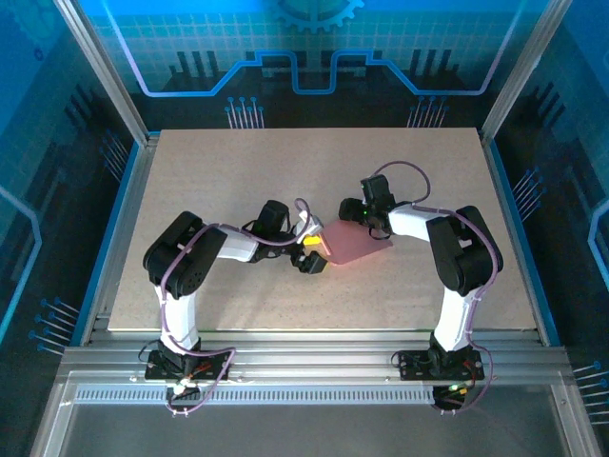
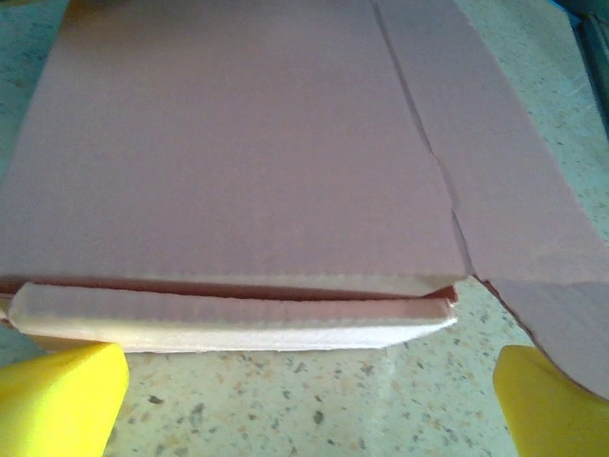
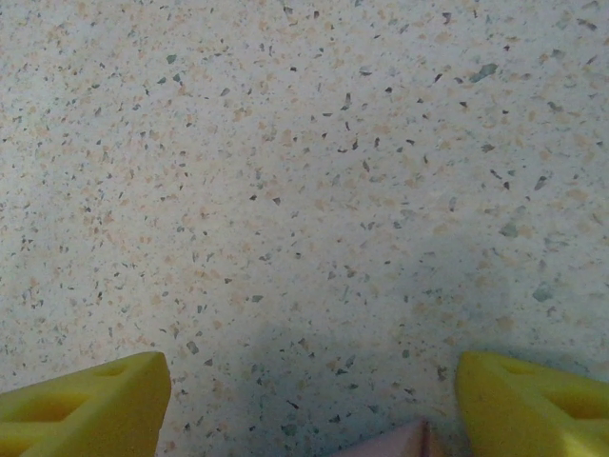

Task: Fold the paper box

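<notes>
Tabletop: a speckled beige tabletop [image 1: 238, 171] carries the work; it looks smooth, so thin card is judged likely to slide on it when pushed.
Paper box: the pink, thin, creased card paper box [image 1: 354, 243] is laid flat near the middle of the tabletop, between the two arms.
Handling: the card is judged very light, springy at its creases and easily dented or torn. Lying flat, it offers little to a grasp from above.
Side flap: a loose pink side flap [image 2: 519, 209] is spread on the tabletop, joined to the main panel along a crease.
Folded edge: a pale, doubled-over folded edge [image 2: 238, 319] is slightly raised along the near side, and is judged the best place to take hold.
Left fingers: the yellow left fingers [image 2: 57, 400] are held wide apart, with nothing between them, just short of the folded edge.
Right fingers: the yellow right fingers [image 3: 86, 405] are held apart over bare tabletop, with a pink corner [image 3: 404, 443] lying untouched between them.
</notes>
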`<state>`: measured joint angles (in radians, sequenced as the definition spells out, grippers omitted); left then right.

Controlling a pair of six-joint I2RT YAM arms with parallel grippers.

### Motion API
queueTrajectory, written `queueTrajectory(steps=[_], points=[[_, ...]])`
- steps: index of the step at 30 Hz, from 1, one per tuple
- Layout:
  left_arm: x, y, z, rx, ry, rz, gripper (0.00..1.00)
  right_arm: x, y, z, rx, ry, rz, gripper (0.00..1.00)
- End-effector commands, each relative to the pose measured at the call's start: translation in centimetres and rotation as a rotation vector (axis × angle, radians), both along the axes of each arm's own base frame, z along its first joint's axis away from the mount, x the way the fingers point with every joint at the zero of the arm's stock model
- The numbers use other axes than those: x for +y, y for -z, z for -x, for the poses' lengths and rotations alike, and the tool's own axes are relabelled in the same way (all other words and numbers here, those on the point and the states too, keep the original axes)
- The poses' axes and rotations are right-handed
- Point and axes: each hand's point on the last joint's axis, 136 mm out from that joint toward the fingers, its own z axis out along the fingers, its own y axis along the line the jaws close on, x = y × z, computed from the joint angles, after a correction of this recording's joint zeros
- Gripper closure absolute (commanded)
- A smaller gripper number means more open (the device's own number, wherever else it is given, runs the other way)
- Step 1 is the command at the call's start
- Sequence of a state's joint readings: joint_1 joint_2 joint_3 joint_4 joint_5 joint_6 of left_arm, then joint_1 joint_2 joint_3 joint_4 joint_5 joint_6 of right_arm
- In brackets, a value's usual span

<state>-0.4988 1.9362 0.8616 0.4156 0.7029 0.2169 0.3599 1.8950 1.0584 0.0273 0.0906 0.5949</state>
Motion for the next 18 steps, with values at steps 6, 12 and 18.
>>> queueTrajectory(steps=[6, 12, 18], points=[[0.4, -0.6, 6.8, 0.220, 0.092, 0.048, 0.01, 2.0, 1.9, 2.0, 0.077, -0.056, -0.040, 0.21], [1.1, -2.2, 3.9, 0.236, -0.100, 0.095, 0.01, 2.1, 1.5, 1.8, 0.070, -0.061, -0.048, 0.21], [2.4, -2.6, -1.2, 0.457, -0.550, 0.101, 0.03, 2.3, 0.3, 1.5, 0.054, -0.074, -0.065, 0.20]])
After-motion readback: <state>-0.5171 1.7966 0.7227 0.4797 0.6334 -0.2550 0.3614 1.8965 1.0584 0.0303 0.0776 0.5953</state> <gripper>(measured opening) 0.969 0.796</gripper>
